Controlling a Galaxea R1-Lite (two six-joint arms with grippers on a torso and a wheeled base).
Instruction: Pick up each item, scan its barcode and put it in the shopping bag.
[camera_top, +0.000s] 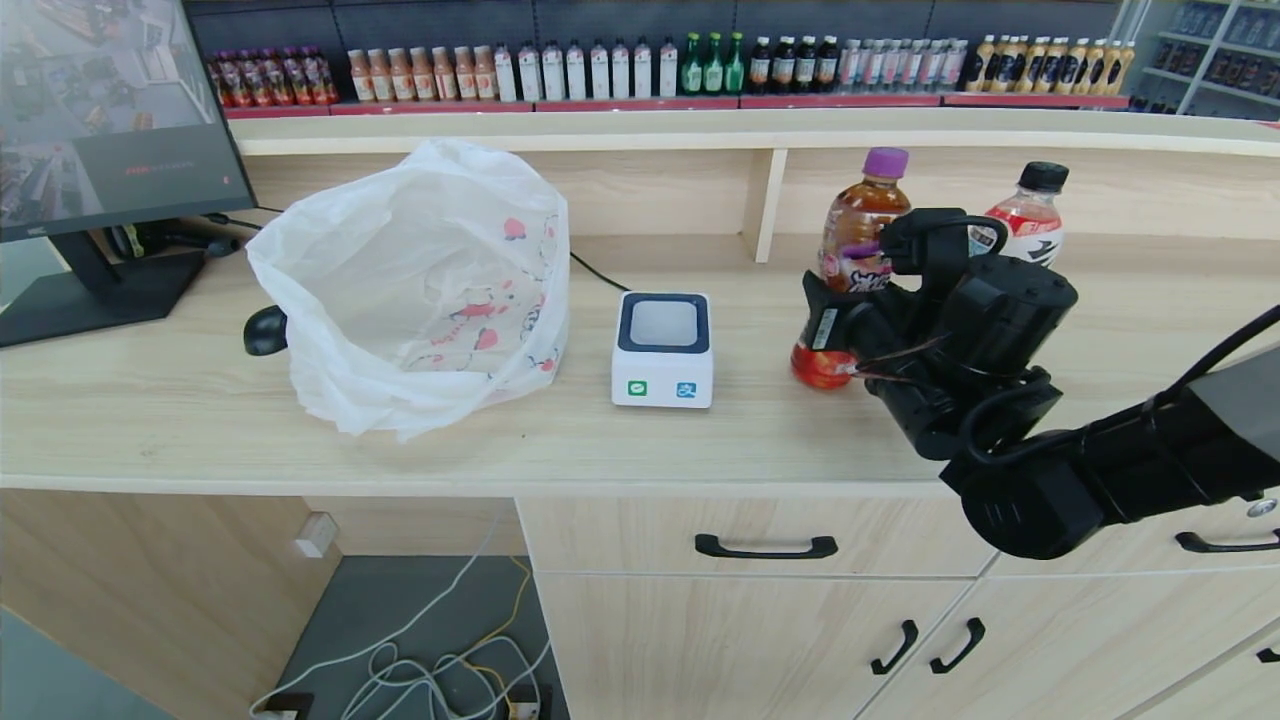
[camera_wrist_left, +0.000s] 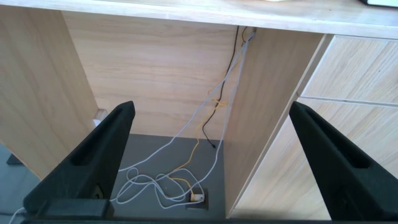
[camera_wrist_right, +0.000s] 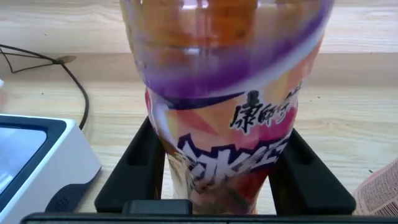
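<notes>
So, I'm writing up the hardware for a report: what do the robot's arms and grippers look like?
The right arm is matte black, built from chunky rounded housings, with black cables looping outside it. The right gripper and left gripper both have plain black, slab-like jaws.

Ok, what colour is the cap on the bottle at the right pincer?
Purple. The cap of that bottle shows best in the head view.

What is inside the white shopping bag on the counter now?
Inside the shopping bag I see just its own printed plastic, no item. Its front wall covers the very bottom.
</notes>
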